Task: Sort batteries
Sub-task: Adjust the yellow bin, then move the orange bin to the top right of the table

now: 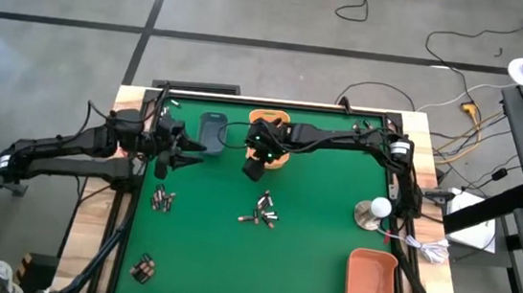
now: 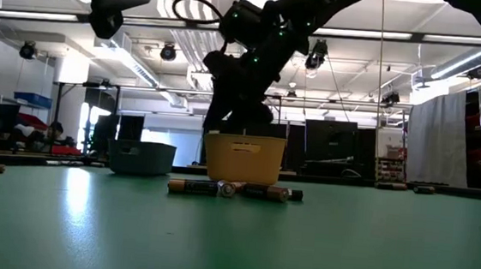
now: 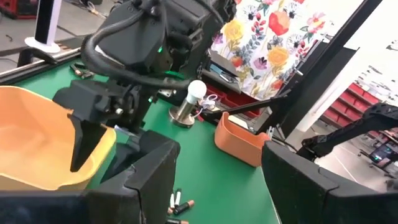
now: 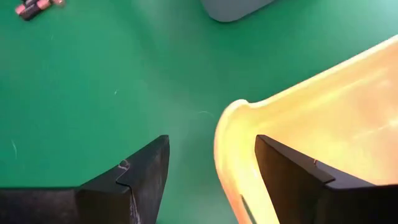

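We list: pale yellow-orange plastic bin (image 3: 37,146); right gripper (image 3: 99,134) above its rim, fingers spread; orange rectangular bin (image 3: 239,140); small cylindrical batteries (image 3: 177,204) on green mat (image 3: 217,186).

Green-topped table (image 1: 309,257) with wooden edges. On it: grey-blue plastic bin (image 1: 213,131) and yellow-orange bin (image 1: 269,140) at the far side, orange rectangular bin (image 1: 370,286) at near right corner, small cylindrical batteries (image 1: 262,211) in scattered clusters, white bulb on metal base (image 1: 372,212).

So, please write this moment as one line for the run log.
task: sort batteries | right gripper: open, over yellow bin corner, empty | left gripper: open, near grey bin, empty | batteries: loose on green mat
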`<state>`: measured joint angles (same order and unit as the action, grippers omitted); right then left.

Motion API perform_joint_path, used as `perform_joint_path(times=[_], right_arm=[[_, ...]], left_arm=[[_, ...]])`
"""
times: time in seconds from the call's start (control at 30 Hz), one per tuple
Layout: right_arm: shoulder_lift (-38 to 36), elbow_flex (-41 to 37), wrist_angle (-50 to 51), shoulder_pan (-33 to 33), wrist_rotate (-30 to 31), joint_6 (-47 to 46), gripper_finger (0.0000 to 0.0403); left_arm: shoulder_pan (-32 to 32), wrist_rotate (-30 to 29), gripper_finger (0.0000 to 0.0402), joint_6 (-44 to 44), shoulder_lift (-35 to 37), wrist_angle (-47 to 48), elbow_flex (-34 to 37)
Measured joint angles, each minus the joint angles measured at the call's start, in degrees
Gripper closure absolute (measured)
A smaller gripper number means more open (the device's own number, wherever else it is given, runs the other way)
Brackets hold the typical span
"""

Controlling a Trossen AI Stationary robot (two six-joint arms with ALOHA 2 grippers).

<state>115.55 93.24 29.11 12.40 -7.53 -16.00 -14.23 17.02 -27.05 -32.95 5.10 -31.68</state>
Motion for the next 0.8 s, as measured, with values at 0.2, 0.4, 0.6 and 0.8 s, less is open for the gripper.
perform_joint_path(times=[0.2, 0.4, 0.6, 0.8], right_arm=[[2.1, -0.1, -5.2, 0.0, -0.5, -4.1, 0.0172], [1.9, -0.1, -6.9, 0.0, -2.4, -3.6, 0.0172], [-1.3, 4.4, 2.1, -0.8, 1.3, -0.5, 0.0172], [-5.4, 11.9, 16.8, -8.2, 10.5, 4.0, 0.0172]], left_arm=[[0.4, -0.6, 0.0186, -0.1, 0.2, 0.0, 0.0], [0.8, -1.6, 0.0186, -0.5, 0.5, 0.5, 0.0], [0.8, -1.6, 0.0186, -0.5, 0.3, 1.6, 0.0], [3.0, -1.7, 0.0191, -0.5, 0.3, 0.6, -0.2]])
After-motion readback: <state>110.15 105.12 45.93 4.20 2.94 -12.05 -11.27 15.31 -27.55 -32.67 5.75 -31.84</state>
